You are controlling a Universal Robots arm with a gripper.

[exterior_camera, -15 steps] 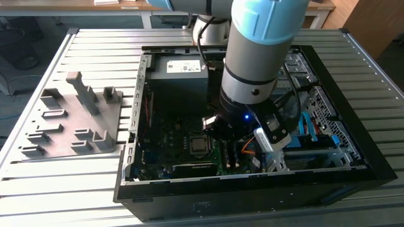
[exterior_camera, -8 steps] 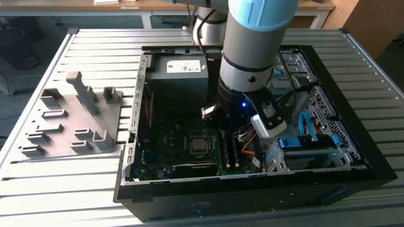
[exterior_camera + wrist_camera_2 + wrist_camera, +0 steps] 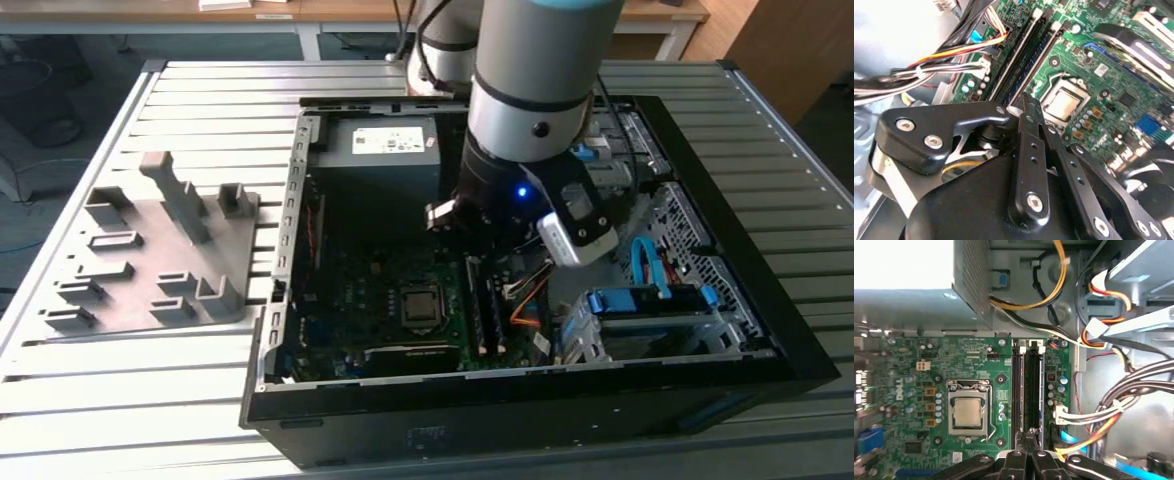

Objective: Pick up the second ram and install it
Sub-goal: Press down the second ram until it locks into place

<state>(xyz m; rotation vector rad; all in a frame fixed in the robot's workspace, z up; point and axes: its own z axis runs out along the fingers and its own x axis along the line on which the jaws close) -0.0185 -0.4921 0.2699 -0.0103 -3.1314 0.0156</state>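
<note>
Gripper [image 3: 1026, 460] clenched, fingers pressed together, low inside the open computer case [image 3: 747, 330] over the memory slots [image 3: 1029, 390] at the processor socket's [image 3: 970, 410] three o'clock. Second ram [image 3: 1035, 390] sits in a slot, directly under the fingertips.

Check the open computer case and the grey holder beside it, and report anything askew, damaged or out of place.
Nothing stands out. The gripper sits low over the memory slots beside the processor socket. The cables lie bundled off the board, and the grey holder rests flat on the table.
</note>
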